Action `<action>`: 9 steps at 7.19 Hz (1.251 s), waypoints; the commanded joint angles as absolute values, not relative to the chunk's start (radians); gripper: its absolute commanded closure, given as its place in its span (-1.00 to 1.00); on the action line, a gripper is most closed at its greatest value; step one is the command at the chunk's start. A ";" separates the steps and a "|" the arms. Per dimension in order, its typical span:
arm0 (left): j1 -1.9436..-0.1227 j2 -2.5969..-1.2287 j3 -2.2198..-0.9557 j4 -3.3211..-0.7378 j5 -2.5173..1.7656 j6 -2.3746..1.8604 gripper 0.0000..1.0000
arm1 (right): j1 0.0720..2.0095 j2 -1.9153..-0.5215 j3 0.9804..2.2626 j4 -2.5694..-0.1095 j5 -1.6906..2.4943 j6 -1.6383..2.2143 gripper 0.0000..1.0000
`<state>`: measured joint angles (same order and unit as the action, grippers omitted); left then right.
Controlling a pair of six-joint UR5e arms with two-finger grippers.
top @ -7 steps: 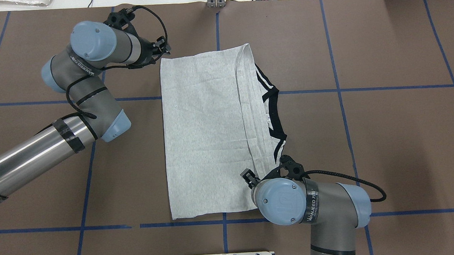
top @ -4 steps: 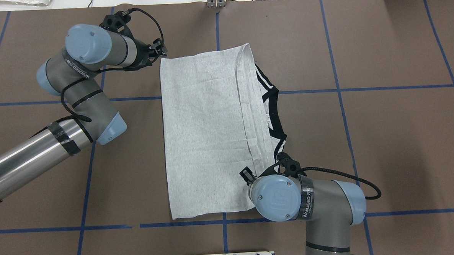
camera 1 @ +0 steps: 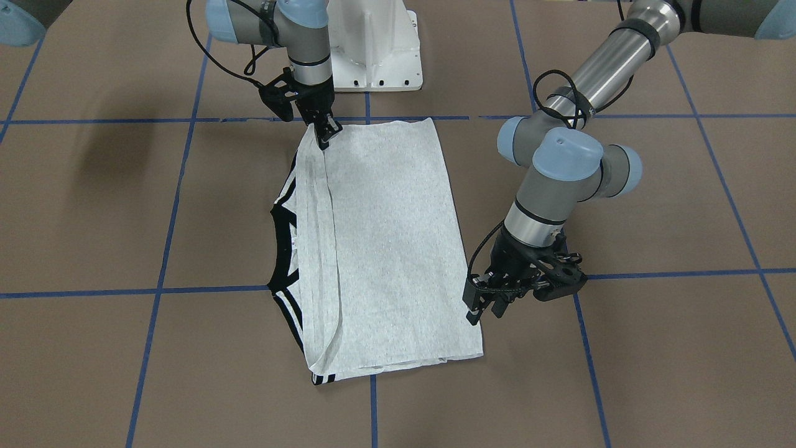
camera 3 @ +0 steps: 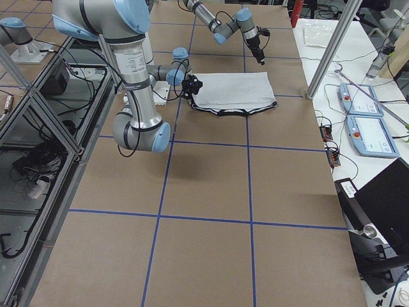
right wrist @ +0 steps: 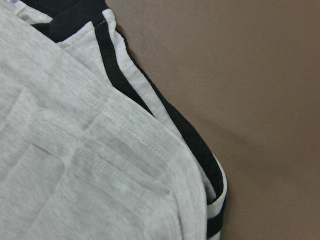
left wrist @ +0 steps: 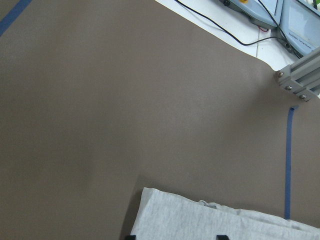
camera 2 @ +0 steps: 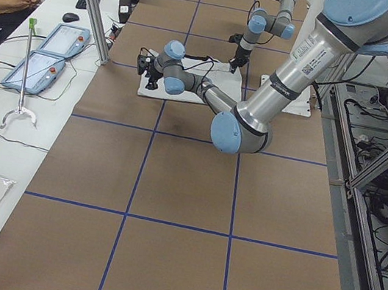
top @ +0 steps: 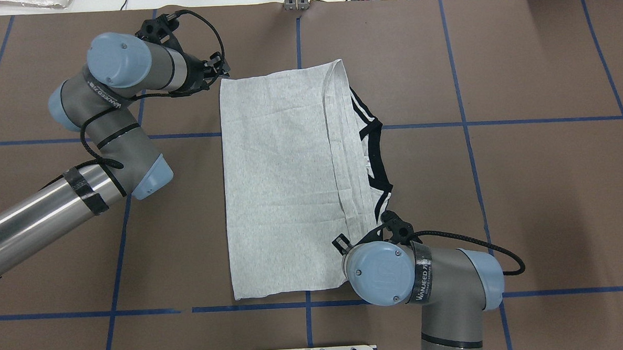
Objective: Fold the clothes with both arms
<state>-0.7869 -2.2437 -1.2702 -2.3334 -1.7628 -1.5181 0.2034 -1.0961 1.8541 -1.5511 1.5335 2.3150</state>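
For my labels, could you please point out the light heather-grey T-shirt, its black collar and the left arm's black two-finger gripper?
Grey T-shirt (top: 280, 181): overhead view, middle of folded panel.
Black collar (top: 378, 156): overhead view, mid band.
Left gripper (camera 1: 484, 311): front-facing view, between fingertips.

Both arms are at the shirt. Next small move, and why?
Probably lower the left gripper onto the T-shirt corner and close. Its jaws stand open with that corner between them in the wrist view, and the right gripper sits at the diagonally opposite corner.
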 commanded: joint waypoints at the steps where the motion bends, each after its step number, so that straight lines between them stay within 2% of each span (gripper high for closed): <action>1: -0.782 -2.194 -1.368 -2.323 -1.776 -1.537 -0.23 | 0.199 -1.101 1.884 -1.587 1.534 2.315 1.00; 3: -0.731 -2.102 -1.530 -2.318 -1.850 -1.709 -0.23 | 0.175 -1.117 1.963 -1.652 1.531 2.316 1.00; 6: -0.449 -1.855 -1.881 -2.239 -1.719 -1.912 -0.26 | 0.155 -1.124 1.979 -1.655 1.528 2.315 1.00; 7: -0.363 -1.839 -1.935 -2.117 -1.660 -1.933 -0.29 | 0.155 -1.124 1.979 -1.655 1.529 2.315 1.00; 9: -0.251 -1.823 -1.937 -2.060 -1.655 -2.035 -0.32 | 0.155 -1.124 1.979 -1.655 1.531 2.315 1.00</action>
